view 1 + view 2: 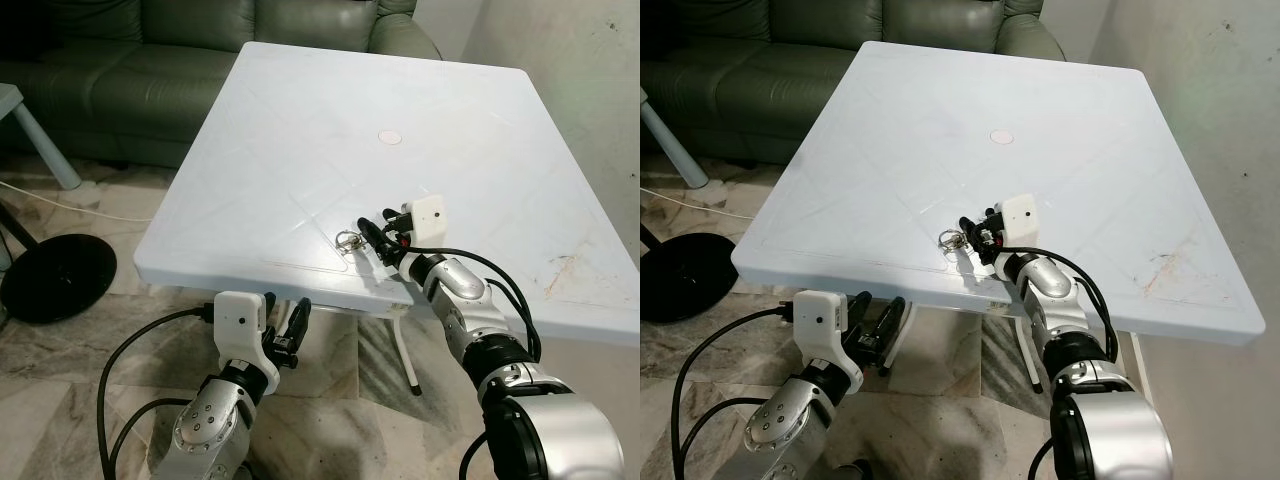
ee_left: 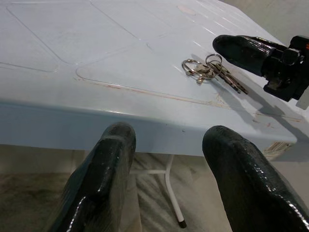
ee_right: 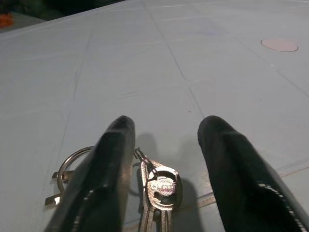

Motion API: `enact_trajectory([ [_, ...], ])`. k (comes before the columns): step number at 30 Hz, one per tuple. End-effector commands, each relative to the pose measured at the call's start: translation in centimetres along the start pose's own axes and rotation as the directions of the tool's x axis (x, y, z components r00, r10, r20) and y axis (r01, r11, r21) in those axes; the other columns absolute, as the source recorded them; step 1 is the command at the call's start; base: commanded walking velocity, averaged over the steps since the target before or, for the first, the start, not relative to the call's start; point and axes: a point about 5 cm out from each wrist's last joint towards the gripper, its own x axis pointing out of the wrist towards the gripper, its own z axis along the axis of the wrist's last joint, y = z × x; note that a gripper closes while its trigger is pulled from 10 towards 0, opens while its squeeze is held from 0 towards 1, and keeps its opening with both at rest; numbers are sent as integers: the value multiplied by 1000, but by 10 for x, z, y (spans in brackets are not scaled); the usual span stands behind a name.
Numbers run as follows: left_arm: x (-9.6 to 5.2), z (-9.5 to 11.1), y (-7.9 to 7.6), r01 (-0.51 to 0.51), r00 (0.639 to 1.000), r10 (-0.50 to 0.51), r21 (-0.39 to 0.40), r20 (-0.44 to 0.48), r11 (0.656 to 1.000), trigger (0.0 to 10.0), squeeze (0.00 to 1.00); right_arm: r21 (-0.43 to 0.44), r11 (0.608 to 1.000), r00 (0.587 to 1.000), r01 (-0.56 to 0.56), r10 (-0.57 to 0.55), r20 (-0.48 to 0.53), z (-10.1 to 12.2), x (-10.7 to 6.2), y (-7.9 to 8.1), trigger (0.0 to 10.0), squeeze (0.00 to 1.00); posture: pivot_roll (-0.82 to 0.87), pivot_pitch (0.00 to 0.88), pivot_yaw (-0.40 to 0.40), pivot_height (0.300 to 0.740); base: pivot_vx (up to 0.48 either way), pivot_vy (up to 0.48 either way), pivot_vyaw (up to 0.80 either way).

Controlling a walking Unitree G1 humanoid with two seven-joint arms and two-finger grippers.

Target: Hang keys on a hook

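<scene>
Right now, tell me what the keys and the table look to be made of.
Keys: metal, probably steel or nickel-plated; silvery and shiny, with bright glints on the rings.
Table: likely moulded plastic; pale, smooth, faintly glossy, with moulded lines across the top and scuffs near one edge.

I see the keys [image 3: 157,191] lying flat on the white table [image 1: 300,110], near its front edge; small silver bunch, a few keys fanned together, joined to a pair of round split rings [image 2: 194,67]; rings sit on the side toward my left, blades point toward my right; in the right wrist view the key heads lie between the two fingers, rings partly hidden behind one; not lifted.
</scene>
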Motion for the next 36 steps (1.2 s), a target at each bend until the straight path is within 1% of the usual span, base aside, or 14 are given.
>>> enact_trajectory([
  [1,1,2,-5,8,1000,-8,-8,10,1000,10000,0,-22,1000,999,10,-11,-35,1,1,-4,10000,0,349,203,-77,736,0,0,0],
  [14,1,2,-5,4,1000,-4,-12,11,1000,10000,0,-52,999,999,-10,8,-50,-1,2,0,10000,0,350,208,-80,736,0,0,0],
  [26,1,2,-5,2,1000,-2,-14,12,1000,10000,0,-105,994,998,-31,24,-60,-3,1,2,10000,0,349,212,-82,736,0,0,0],
  [36,1,3,-5,-3,1000,3,-20,14,1000,10000,0,-135,991,996,-25,14,-85,-7,1,3,10000,0,351,214,-85,736,0,0,0],
])
